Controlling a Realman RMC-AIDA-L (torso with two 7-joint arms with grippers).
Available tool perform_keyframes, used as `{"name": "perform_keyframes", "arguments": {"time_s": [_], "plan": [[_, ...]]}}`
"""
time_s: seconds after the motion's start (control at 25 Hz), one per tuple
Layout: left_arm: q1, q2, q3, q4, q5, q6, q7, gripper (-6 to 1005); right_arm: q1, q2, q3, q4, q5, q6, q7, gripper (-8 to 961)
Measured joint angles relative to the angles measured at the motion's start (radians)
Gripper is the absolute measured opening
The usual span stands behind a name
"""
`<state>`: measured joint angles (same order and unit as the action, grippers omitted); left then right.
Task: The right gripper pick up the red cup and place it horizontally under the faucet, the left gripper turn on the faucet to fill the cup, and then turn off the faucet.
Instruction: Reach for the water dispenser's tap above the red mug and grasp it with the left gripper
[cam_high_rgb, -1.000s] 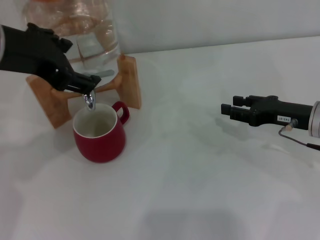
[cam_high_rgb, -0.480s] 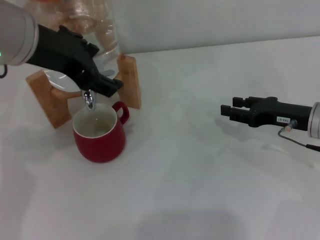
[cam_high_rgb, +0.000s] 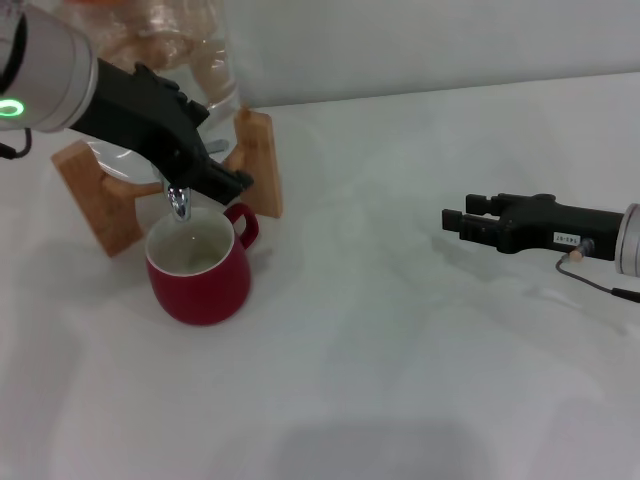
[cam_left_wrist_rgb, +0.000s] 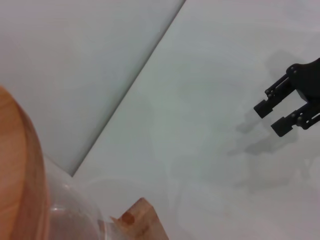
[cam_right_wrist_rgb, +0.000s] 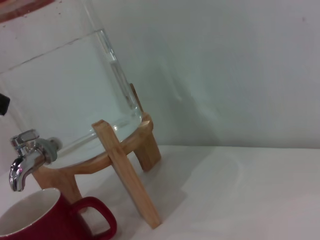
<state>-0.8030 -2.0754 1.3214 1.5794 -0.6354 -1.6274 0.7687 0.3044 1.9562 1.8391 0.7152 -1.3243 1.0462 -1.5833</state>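
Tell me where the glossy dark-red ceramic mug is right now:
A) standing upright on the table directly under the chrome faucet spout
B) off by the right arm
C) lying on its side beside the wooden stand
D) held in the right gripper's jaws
A: the glossy dark-red ceramic mug stands upright on the white table with the chrome faucet spout over its open mouth; the right gripper hangs far off, holding nothing.

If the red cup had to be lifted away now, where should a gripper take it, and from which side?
Probably the body of the red cup, taken from the robot's right, just below the rim. It stands upright under the faucet, and the left gripper crowds the space above. The loop handle looks big enough to pinch.
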Motion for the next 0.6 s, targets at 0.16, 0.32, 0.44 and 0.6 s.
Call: {"name": "perform_keyframes", "arguments": {"time_s": [0.16, 0.32, 0.44, 0.6], "plan": [[-0.019, 0.000, -0.002, -0.059, 0.003, 0.018, 0.010, 892, 0.005, 0.000, 0.000, -0.003, 0.000, -0.002, 0.000, 529], [-0.029, 0.000, -0.002, -0.089, 0.004, 0.038, 0.022, 892, 0.006, -0.001, 0.000, -0.005, 0.002, -0.005, 0.000, 529], [-0.037, -0.001, 0.000, -0.104, 0.004, 0.046, 0.026, 892, 0.006, 0.000, 0.000, -0.010, 0.002, -0.006, 0.000, 529], [-0.049, -0.001, 0.004, -0.126, 0.006, 0.057, 0.032, 892, 0.007, 0.000, 0.000, -0.012, 0.002, -0.006, 0.000, 529]]}}
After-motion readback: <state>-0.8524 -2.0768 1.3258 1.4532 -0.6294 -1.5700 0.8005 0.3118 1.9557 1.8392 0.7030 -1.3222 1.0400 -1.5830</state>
